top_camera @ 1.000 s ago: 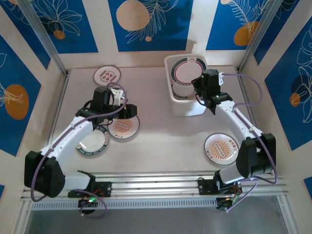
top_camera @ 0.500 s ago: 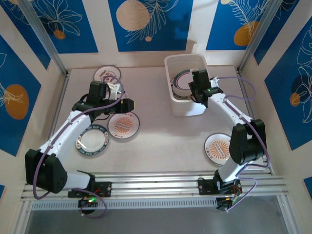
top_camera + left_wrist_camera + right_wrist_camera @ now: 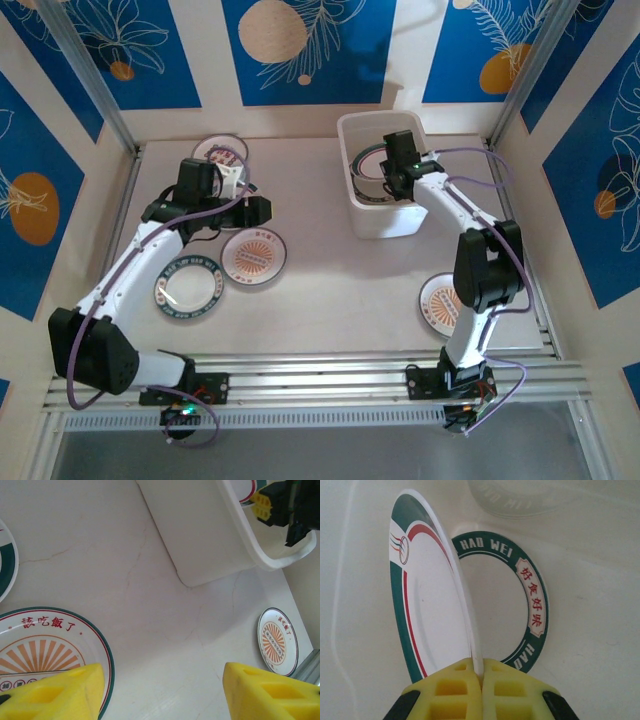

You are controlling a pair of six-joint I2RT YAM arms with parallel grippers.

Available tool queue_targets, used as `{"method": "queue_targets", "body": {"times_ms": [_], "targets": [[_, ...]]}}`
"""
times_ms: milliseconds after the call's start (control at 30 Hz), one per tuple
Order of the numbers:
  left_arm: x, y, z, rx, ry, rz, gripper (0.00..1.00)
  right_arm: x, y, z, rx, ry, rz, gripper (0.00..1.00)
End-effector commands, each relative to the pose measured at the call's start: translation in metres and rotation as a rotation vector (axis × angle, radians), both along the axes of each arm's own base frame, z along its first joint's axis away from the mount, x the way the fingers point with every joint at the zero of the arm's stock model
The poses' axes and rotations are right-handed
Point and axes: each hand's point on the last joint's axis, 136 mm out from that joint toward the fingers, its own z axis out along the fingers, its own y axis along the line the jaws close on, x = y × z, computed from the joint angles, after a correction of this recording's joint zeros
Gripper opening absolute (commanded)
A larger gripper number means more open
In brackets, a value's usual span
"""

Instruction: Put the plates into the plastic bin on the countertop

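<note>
Right jaws: clamped on the rim of a green-and-red-rimmed plate [image 3: 427,605], which I hold on edge, nearly upright, down inside the plastic bin [image 3: 385,225].
Left jaws: standing wide with nothing between the yellow pads [image 3: 55,692], hovering above the sunburst plate [image 3: 252,258] left of the middle of the surface [image 3: 330,300].
Bin: by the far edge, toward the far-right corner; a green HAO WEI plate [image 3: 532,595] lies flat on its floor.
Step in hand: laying my held plate into the bin, as I judge it.
Doing it well: tip the plate toward flat and lower it close over the HAO WEI plate before letting go, so it settles rather than drops or rolls on its rim; keep clear of the bin wall.
Left to do: the sunburst plate, a green-rimmed plate [image 3: 188,285] just beside it toward the near-left corner, a far-left plate [image 3: 220,152] by the far-left corner, a plate between that and the sunburst plate, partly hidden under my left gripper, and a right-edge plate [image 3: 440,300].
Right wrist view: gives the pinch and the plate's tilt, which from above are masked by my wrist.
Top view: lays out most of the loose plates at once.
Left wrist view: adds the bin's outer wall seen from the side.
</note>
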Motion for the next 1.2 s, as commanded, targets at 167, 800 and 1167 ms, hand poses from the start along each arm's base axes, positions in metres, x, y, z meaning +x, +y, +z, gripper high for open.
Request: {"method": "queue_targets", "body": {"times_ms": [167,800,1167], "targets": [[-0.002,0.01,-0.002,0.017,0.009,0.034,0.65,0.006,-0.002,-0.006,0.002,0.049,-0.084,0.0],[-0.013,0.014,-0.005,0.002,0.025,0.059,0.65,0.007,0.009,-0.012,0.01,0.071,-0.009,0.53],[-0.027,0.013,-0.002,-0.045,-0.008,0.055,0.65,-0.022,0.018,0.04,0.022,-0.017,0.084,0.8]]}}
